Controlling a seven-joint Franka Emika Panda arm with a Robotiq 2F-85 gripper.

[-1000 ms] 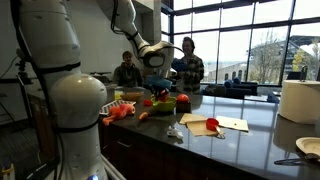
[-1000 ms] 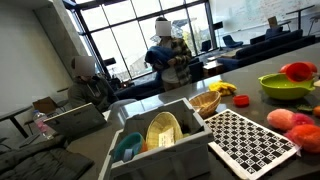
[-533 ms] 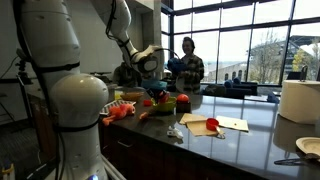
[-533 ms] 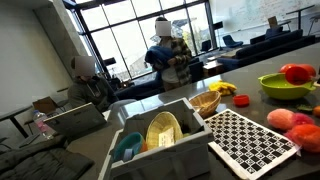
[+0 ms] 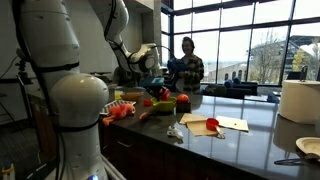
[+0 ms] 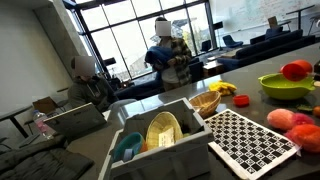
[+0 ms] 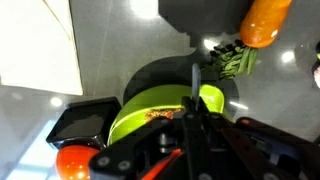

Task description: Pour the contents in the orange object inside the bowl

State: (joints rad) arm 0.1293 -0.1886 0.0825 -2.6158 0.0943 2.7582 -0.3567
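The lime-green bowl (image 7: 150,108) lies right under my gripper in the wrist view, with brown crumbs (image 7: 160,116) on its floor. It also shows in both exterior views (image 5: 165,102) (image 6: 283,86). My gripper (image 7: 192,112) has its dark fingers close together, on what looks like the thin handle of the orange object (image 7: 75,161), whose round body is over the bowl. In an exterior view the gripper (image 5: 152,62) hangs above the bowl. The grip itself is partly hidden by the fingers.
A toy carrot (image 7: 264,20) with green leaves lies beyond the bowl, a black tray (image 7: 80,122) beside it, and white paper (image 7: 35,40) nearby. Toy foods (image 5: 120,110) surround the bowl. A grey bin (image 6: 160,135) and a checkered mat (image 6: 245,140) stand on the counter. Two people (image 5: 187,65) are behind.
The arm has swung and the gripper has shifted slightly sideways and lower over the bowl. The bowl and the toys have not moved.
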